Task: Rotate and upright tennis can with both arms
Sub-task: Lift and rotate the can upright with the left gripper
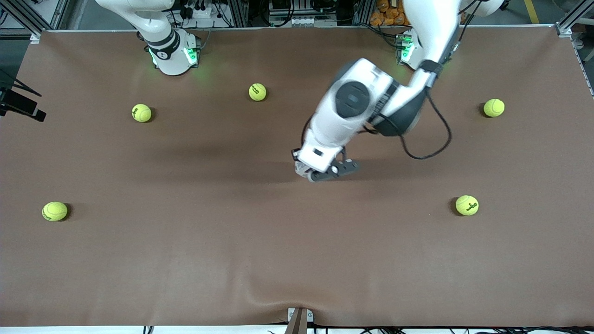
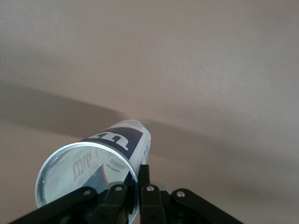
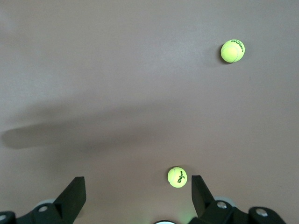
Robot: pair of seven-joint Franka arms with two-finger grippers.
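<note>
Brown cloth covers the whole table (image 1: 185,260), with both arm bases along its far edge. At mid-table the left gripper (image 1: 333,172) hangs well above the cloth, and the left wrist view shows its fingers (image 2: 145,179) closed on the rim of the can (image 2: 100,161) at its open end. The can's long axis runs away from the jaws and slopes down toward the cloth, so it is tilted, not upright; whether its closed end touches the cloth I cannot tell. In the front view the left arm hides most of the can. The left arm is therefore the one on the can. The right gripper (image 3: 135,198) waits high up near its own base, jaws wide apart and empty, well apart from the can.

Counted: one can, two arms, five balls (image 1: 257,92) scattered around the table, none near the can.
</note>
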